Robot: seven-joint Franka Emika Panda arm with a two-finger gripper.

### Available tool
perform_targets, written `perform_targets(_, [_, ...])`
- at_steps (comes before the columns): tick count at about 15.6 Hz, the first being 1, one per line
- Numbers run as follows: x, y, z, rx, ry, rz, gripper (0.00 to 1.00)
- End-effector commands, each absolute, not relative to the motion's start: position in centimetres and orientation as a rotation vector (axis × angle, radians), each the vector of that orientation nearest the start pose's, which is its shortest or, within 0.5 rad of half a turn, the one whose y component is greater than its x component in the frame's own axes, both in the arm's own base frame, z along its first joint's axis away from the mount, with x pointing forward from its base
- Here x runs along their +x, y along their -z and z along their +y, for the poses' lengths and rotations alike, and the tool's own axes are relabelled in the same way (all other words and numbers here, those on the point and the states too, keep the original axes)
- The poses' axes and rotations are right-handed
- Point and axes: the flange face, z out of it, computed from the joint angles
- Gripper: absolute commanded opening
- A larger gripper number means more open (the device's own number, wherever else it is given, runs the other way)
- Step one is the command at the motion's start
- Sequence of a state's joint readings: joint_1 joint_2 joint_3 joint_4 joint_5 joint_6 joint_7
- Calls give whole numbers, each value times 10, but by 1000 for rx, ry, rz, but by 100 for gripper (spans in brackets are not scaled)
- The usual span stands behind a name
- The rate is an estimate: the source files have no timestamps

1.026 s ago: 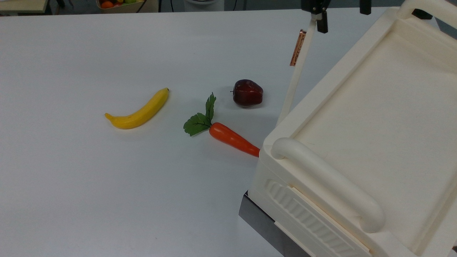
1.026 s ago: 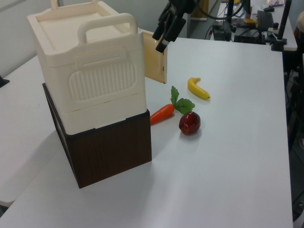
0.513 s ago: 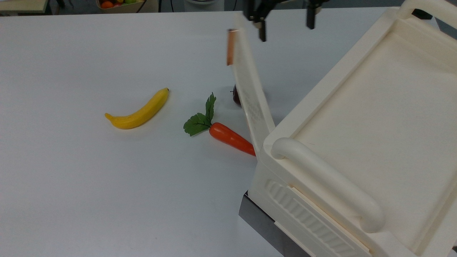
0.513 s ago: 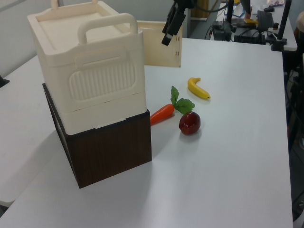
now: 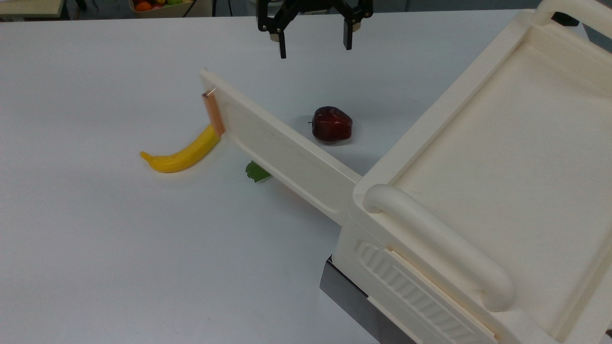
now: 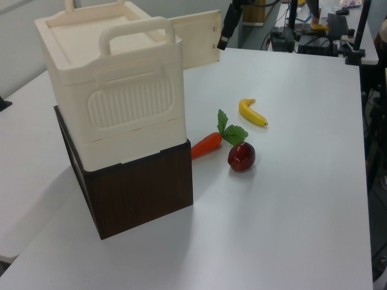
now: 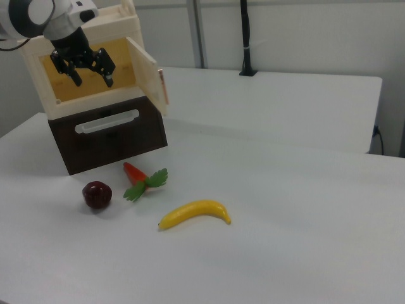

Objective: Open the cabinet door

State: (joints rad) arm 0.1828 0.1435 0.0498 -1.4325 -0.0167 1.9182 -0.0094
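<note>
The cabinet door (image 5: 282, 150) stands swung wide open from the cream cabinet (image 5: 497, 157), reaching out over the table in the top view. Its copper bar handle (image 5: 213, 112) is at the free end, just above the banana. In the right view the door (image 7: 147, 71) stands out from the front and the cabinet's yellowish inside (image 7: 95, 66) is exposed. My gripper (image 5: 314, 44) hangs open beyond the door, touching nothing. In the right view the gripper (image 7: 92, 77) is in front of the open cabinet. In the left view the door (image 6: 193, 39) points away, with the gripper (image 6: 225, 33) at its far edge.
A banana (image 5: 184, 150), a dark red apple (image 5: 332, 124) and a carrot, mostly under the door with its leaves (image 5: 256, 171) showing, lie on the white table. The cabinet sits on a dark brown base (image 7: 107, 136) with a cream drawer handle. A fruit bin (image 5: 158, 5) stands at the table's far edge.
The door has swung from standing nearly edge-on to wide open, towards the top view's left, and now covers the carrot. My gripper moved to the top view's left and stayed open.
</note>
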Motion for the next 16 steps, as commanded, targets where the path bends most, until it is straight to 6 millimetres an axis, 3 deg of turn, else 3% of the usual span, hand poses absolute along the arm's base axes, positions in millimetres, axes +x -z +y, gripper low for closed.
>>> perform_targets(1, [601, -634, 129, -3111, 380, -242, 100])
perform_targets(5, [589, -608, 115, -3166, 204, -158, 100])
perform_targets(8, [584, -592, 92, -3188, 111, -94, 100])
perform_targets(11, [571, -590, 69, -3189, 46, -32, 100])
perform_targets(16, [555, -584, 50, -3192, -18, 19, 100])
